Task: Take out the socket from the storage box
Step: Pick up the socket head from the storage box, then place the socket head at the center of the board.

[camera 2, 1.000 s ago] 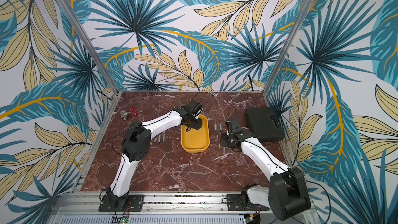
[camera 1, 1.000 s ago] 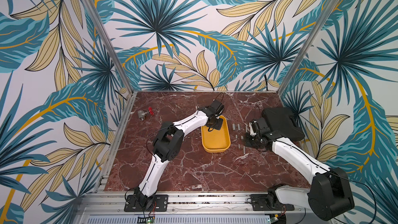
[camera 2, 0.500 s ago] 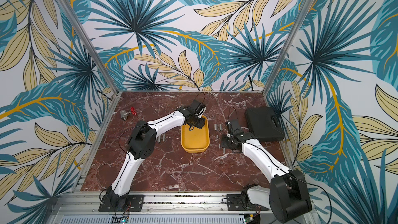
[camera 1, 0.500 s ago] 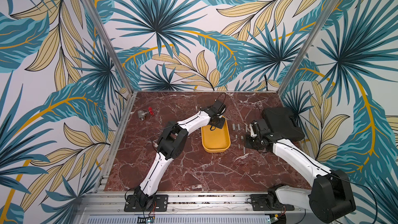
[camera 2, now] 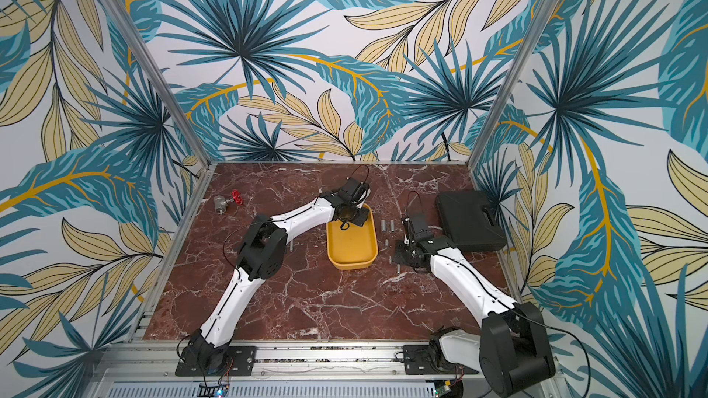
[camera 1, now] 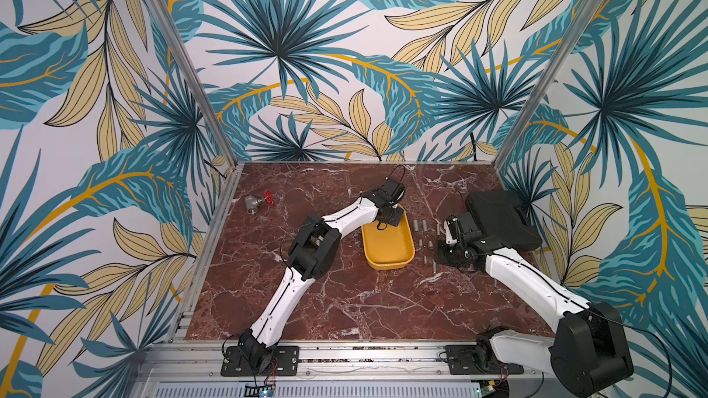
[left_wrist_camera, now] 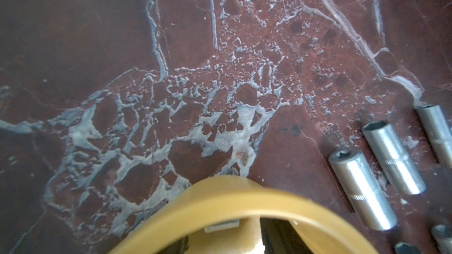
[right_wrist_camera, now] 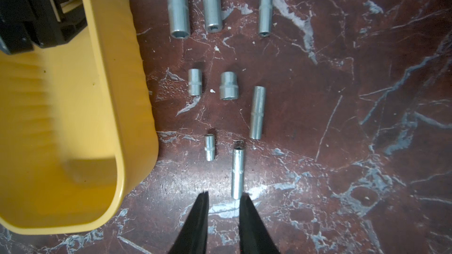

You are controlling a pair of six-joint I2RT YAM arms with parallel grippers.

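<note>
Currently you are in the reaching step: your left claw [camera 1: 387,219] is down inside the far end of the yellow tray [camera 1: 387,264], the end away from the arm bases, and nothing has come over the rim in its hold. You cannot tell from any view whether that claw is open or closed, because the tray wall and the claw's own body hide its tips. Through the left wrist camera a small grey piece [left_wrist_camera: 221,226] shows just inside the rim, close by the claw. It may be the socket you want, but too little of it shows to be sure. The tray floor that shows is bare, so any socket left must lie under that claw.

Your right claw [right_wrist_camera: 223,212] hovers low over the desk [camera 1: 344,300] beside the tray, its tips a little apart with nothing between them. A thin socket [right_wrist_camera: 238,172] lies on the desk just beyond those tips, the nearest of eight laid in loose rows between the tray and the black case [camera 1: 502,220].

Next, I judge, you need the left claw to close squarely on the piece, then lift straight up over the rounded wall before swinging out toward the rows. A small smooth metal cylinder may roll or slip against the tray's end.
</note>
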